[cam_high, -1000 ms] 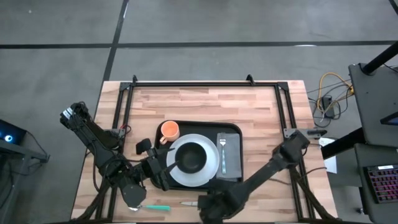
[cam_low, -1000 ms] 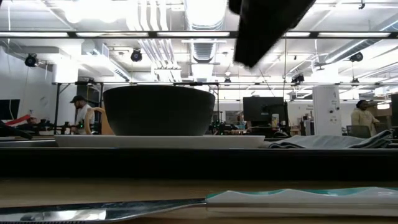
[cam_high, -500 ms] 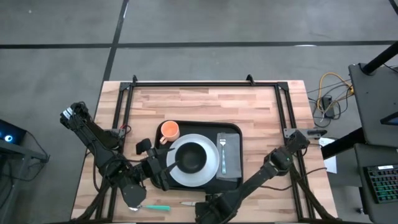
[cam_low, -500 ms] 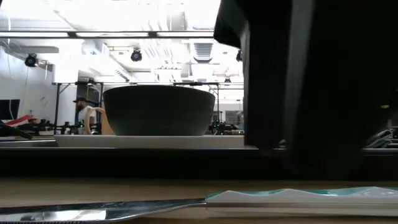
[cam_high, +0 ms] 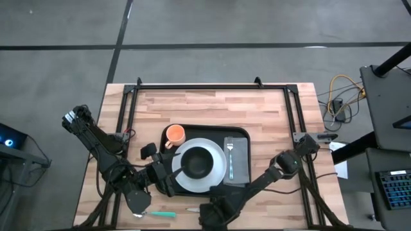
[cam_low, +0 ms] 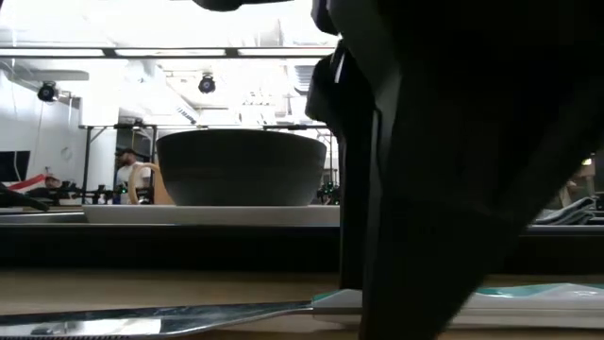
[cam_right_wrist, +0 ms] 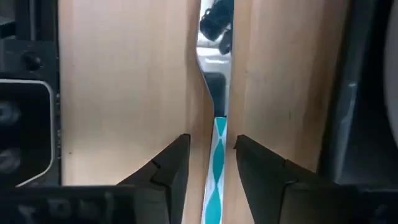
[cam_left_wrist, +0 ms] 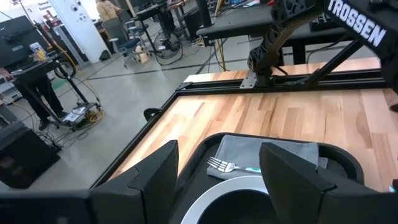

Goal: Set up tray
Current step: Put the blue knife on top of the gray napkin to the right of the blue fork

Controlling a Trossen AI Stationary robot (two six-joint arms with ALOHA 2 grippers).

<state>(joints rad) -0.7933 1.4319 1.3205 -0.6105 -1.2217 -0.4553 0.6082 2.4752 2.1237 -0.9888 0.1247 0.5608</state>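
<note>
Tray: the black tray (cam_high: 241, 138) sits mid-counter, a little toward the near edge, on the wooden counter (cam_high: 212, 106).
Already on it: a white plate (cam_high: 218, 168) with a dark bowl (cam_high: 198, 163) on top, an orange cup (cam_high: 174, 135) at the far-left corner, a grey napkin (cam_high: 240, 160) on the right with a fork (cam_high: 230, 156) lying on it.
Still off it: a knife (cam_right_wrist: 214, 155) with a teal-and-white handle lies on the bare wood at the near edge; another teal-handled utensil (cam_high: 160, 213) lies to its left, its type too small to tell.
Right claw (cam_right_wrist: 211, 163): low over the knife at the near edge, fingers apart and straddling the handle, not yet clamped on it.
Left claw (cam_left_wrist: 217, 168): parked at the tray's left side beside the plate, fingers half open, holding nothing.
Progress: most of the setting looks laid; my read is that the knife comes next, then the last utensil.
</note>
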